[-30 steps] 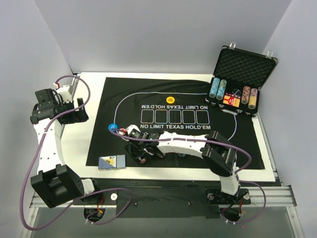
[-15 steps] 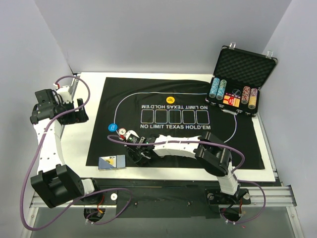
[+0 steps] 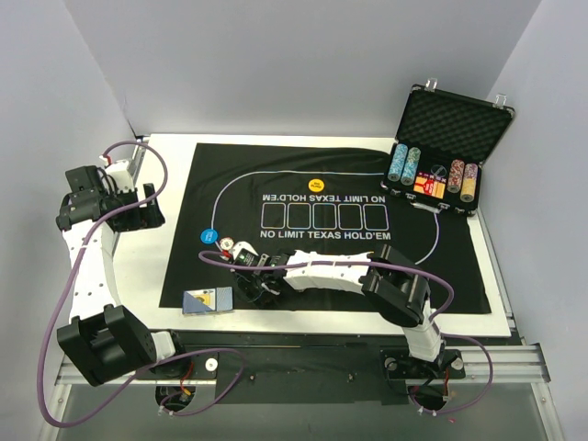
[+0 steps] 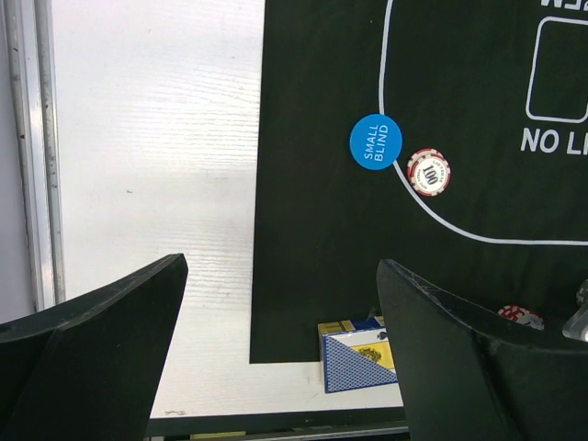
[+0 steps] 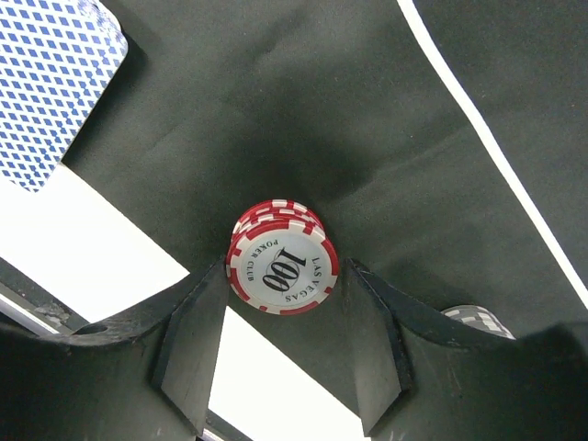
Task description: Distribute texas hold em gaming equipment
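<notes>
Right end effector (image 5: 284, 287) clamps face-up chip stack (image 5: 281, 268).

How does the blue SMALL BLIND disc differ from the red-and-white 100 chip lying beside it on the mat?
Colour: the SMALL BLIND disc is plain blue, while the 100 chip has a red-and-white striped rim around a white centre. Print: the disc bears words, the chip a number. Size: the disc looks wider than the chip. Both are round and lie flat on the black mat.

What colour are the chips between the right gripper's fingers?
The chip stack is red with white edge spots; best in right wrist view.
</notes>
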Robot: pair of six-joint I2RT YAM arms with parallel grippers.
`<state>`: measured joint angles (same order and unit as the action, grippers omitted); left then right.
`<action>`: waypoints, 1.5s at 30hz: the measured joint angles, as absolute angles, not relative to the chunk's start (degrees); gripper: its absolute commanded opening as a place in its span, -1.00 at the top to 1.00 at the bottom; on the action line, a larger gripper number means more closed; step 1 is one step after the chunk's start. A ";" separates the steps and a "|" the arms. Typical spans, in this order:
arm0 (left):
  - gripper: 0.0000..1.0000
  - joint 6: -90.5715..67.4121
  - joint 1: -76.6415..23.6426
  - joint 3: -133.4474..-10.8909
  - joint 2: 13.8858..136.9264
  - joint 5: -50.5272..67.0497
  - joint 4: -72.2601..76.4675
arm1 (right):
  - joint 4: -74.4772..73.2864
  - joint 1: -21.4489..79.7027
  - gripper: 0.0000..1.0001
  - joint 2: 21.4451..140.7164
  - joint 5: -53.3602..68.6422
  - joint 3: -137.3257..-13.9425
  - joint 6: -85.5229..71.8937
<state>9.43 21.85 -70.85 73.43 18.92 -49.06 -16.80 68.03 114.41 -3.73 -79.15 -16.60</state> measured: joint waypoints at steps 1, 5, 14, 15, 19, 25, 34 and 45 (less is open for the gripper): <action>-0.92 9.43 21.87 -70.67 73.36 18.92 -49.10 | -16.82 68.07 0.04 114.41 -3.75 -79.18 -16.51; -0.92 9.43 21.87 -70.17 73.14 18.94 -49.08 | -16.97 68.36 0.15 114.41 -3.86 -79.18 -16.36; -0.92 9.45 21.87 -69.78 72.75 18.98 -49.06 | -17.02 68.71 0.36 114.37 -4.16 -79.29 -16.19; -0.92 9.45 21.87 -69.78 72.75 19.03 -49.06 | -17.02 68.71 0.37 114.32 -4.21 -79.29 -16.19; -0.92 9.45 21.87 -69.76 72.75 19.18 -49.06 | -17.08 68.71 0.38 114.15 -4.49 -79.44 -16.16; -0.93 9.45 21.87 -69.54 72.71 19.57 -49.06 | -17.45 68.71 0.38 113.45 -5.45 -80.44 -15.66; -0.92 9.45 21.87 -69.34 72.66 19.86 -49.06 | -18.83 64.01 0.39 112.60 -5.91 -84.99 -14.68; -0.92 9.45 21.87 -69.34 72.95 20.60 -49.04 | -20.99 40.64 0.41 119.57 -7.70 -104.27 -15.53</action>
<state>9.45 21.87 -69.34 72.95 20.60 -49.04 -20.99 40.64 119.57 -7.70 -104.27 -15.53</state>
